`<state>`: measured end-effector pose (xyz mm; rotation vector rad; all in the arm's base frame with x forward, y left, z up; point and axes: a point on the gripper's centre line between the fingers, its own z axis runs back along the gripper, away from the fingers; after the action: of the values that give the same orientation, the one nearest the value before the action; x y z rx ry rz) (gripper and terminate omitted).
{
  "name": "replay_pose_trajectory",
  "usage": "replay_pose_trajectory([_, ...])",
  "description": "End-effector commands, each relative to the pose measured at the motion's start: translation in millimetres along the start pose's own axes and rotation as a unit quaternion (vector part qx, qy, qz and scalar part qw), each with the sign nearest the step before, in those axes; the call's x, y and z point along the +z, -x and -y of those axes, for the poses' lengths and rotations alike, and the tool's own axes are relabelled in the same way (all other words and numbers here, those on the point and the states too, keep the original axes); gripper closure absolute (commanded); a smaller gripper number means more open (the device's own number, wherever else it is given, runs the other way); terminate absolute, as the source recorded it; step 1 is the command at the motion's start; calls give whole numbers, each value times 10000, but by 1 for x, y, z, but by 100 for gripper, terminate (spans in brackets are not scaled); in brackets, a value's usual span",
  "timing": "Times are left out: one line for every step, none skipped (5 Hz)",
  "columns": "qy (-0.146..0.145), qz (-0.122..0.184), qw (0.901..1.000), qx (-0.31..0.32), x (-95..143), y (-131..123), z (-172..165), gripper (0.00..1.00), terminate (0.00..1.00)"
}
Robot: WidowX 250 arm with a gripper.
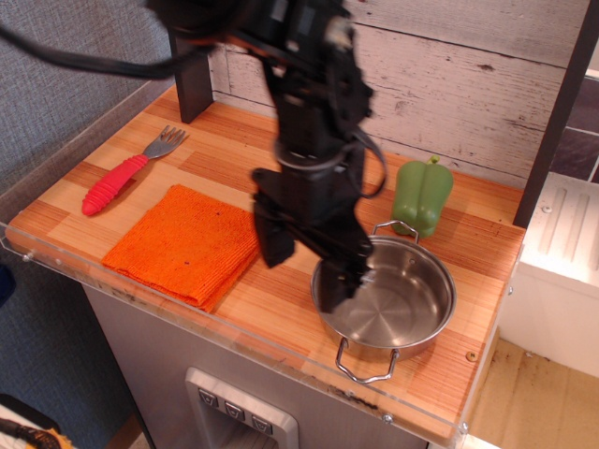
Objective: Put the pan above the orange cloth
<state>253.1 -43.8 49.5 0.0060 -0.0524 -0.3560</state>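
Observation:
The shiny steel pan (401, 301) with two wire loop handles stands on the wooden counter at the front right. The orange cloth (185, 243) lies flat at the front left, about a hand's width from the pan. My black gripper (314, 266) is open, hanging over the pan's left rim. One finger (274, 245) is outside the rim on the cloth side. The other finger (349, 279) is over the inside of the pan. It holds nothing. The arm hides part of the pan's left rim.
A green pepper (421, 194) stands just behind the pan. A red-handled fork (114, 180) lies behind the cloth at the left. A dark post (191, 75) stands at the back left, another (554, 117) at the right. The counter's front edge (234, 341) is close.

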Motion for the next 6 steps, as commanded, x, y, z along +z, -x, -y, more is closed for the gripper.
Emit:
replay_pose_trajectory([-129,703,9962,492,6,-33,2,0,0])
replay_pose_trajectory([-43,594,9932,1003,-3,-30,-6,0,0])
replay_pose_trajectory([-60,424,9910,1267,-10,-25,-22,0,0])
replay_pose_trajectory([-110,321,9895,1408,-13,-24,-34,0,0])
replay_pose_trajectory([-55,256,9907,1333,-17,-26,-35,0,0])
replay_pose_trajectory([-105,181,9927,1186,-22,-27,-32,100,0])
